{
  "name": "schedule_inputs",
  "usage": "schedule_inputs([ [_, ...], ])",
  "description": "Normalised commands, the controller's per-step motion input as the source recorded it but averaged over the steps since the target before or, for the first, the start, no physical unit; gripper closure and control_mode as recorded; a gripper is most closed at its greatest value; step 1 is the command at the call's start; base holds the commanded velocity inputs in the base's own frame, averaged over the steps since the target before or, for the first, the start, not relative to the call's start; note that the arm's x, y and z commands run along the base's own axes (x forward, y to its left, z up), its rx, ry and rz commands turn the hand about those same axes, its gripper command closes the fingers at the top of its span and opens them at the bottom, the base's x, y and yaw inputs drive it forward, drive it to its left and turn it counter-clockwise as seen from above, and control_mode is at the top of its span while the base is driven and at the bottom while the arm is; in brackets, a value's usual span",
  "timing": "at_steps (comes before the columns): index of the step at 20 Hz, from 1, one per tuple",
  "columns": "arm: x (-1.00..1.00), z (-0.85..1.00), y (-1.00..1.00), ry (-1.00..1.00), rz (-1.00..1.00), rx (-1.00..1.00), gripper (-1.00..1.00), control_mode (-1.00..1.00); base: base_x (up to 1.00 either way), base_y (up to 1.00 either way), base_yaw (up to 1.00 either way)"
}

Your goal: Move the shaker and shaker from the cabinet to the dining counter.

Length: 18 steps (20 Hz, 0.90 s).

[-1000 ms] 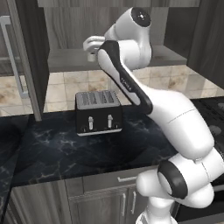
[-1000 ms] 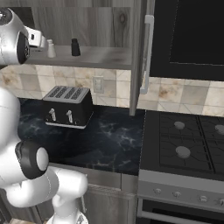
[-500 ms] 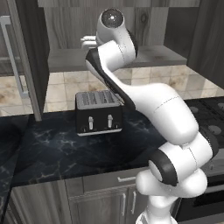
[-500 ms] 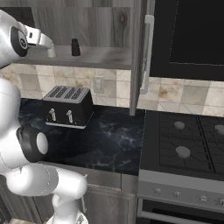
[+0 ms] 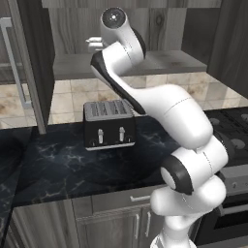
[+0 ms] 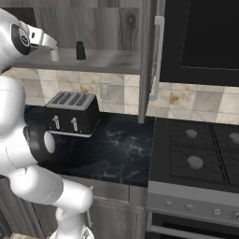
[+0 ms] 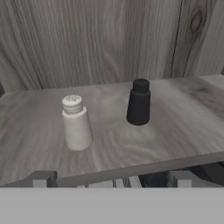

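Gripper (image 7: 111, 178) spread wide and holding nothing, level with the front edge of the grey shelf (image 7: 183, 131) in the open cabinet (image 6: 98, 18), white shaker (image 7: 76, 123) and black shaker (image 7: 139, 102) upright and apart, bare shelf between and around them, toaster (image 6: 72, 113) on the worktop below

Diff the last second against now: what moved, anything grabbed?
The arm has swung left in the left base view, bringing the open gripper up to the cabinet shelf in front of the white shaker. Nothing grabbed or released. White shaker, black shaker and toaster have not moved; base unmoved.
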Motion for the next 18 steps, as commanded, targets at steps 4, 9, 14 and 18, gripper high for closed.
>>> schedule_inputs([
  [4, 0.07, 0.00, 0.00, 0.00, 0.00, 0.00, -1.00, -1.00, 0.00, 0.00, 0.00],
  [9, 0.22, -0.10, 0.00, 0.00, 0.00, 0.00, -1.00, -1.00, 0.00, 0.00, 0.00],
  [14, 0.24, -0.11, 0.00, 0.00, 0.00, 0.00, -1.00, -1.00, 0.00, 0.00, 0.00],
  [18, 0.29, 0.00, 0.13, 0.00, 0.00, 0.00, -1.00, -1.00, 0.00, 0.00, 0.00],
])
